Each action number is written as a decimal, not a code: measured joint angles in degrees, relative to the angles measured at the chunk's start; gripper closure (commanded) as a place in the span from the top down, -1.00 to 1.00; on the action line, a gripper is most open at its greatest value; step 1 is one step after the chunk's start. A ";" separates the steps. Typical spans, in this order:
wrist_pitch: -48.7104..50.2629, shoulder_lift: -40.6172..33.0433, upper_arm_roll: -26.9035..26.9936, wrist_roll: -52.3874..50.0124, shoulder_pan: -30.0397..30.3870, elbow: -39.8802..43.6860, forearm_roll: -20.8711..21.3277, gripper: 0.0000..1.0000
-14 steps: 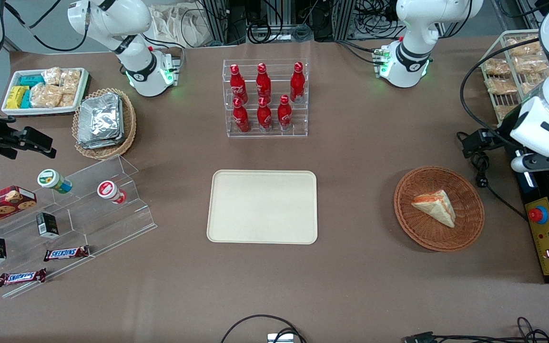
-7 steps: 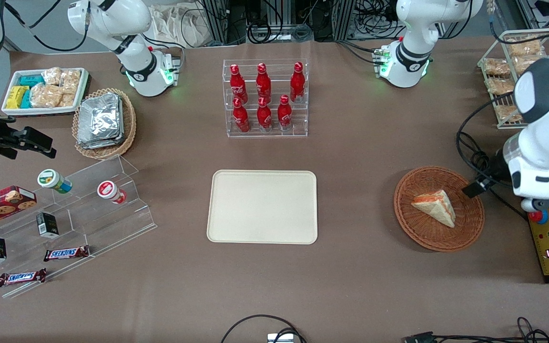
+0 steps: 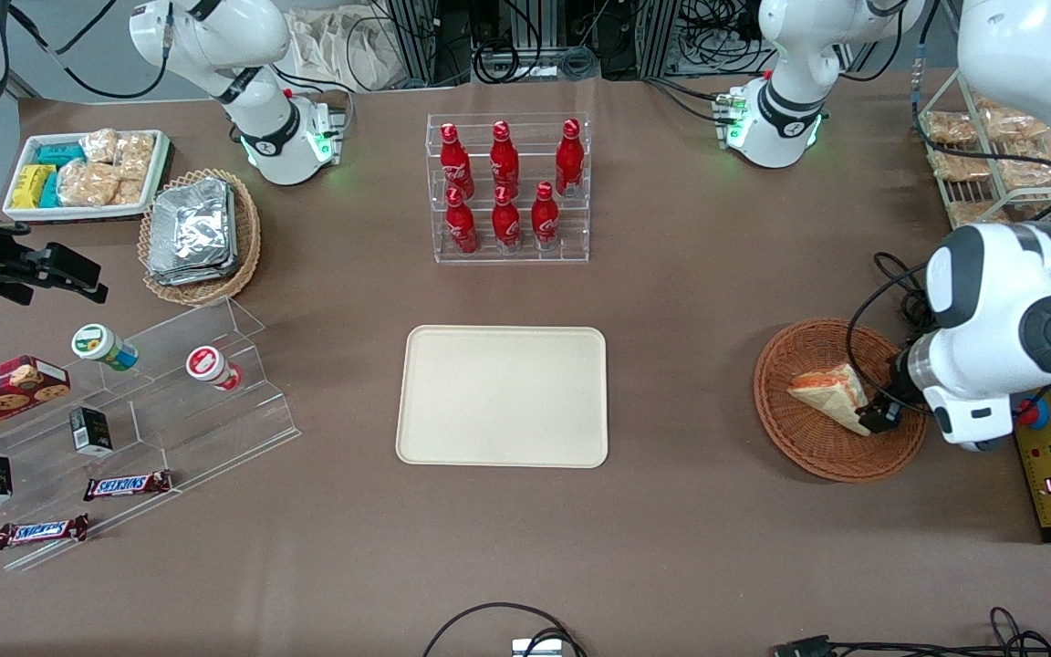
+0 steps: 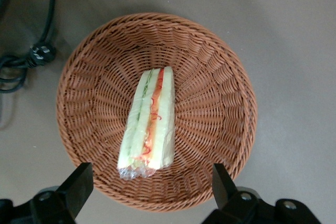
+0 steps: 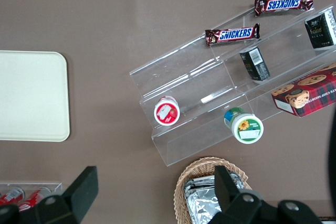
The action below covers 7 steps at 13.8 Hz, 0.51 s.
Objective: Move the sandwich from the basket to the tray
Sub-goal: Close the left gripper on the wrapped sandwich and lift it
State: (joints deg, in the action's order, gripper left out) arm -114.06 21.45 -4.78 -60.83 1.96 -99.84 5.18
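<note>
On the brown bench [image 3: 690,511], a cream tray [image 3: 502,396] lies bare at centre; toward the working arm's end, the wrapped sandwich [image 3: 828,392] rests inside the round wicker basket [image 3: 799,443]. Above the basket hangs the gripper [image 4: 149,192], fingers [image 4: 79,184] spread wide, grasping nothing.

Brown matte table covering [image 3: 717,274] fills the front view. At 12 o'clock, metal framing with tangled black cables [image 3: 525,41]. Grey floor [image 3: 60,55] at 11 o'clock. Yellow control panel [image 3: 1050,465] at 4 o'clock. Black cable loop [image 3: 498,616] at 6 o'clock. Light is even and shadows are soft.
</note>
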 measured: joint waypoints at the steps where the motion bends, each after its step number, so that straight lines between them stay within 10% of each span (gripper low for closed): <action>1: -2.60 0.27 0.02 -1.72 0.07 -1.54 0.06 1.00; 7: -15.57 0.20 0.08 -3.90 1.72 -12.40 0.13 1.00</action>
State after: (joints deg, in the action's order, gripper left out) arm -129.63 21.65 -4.70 -64.73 3.67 -112.24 5.32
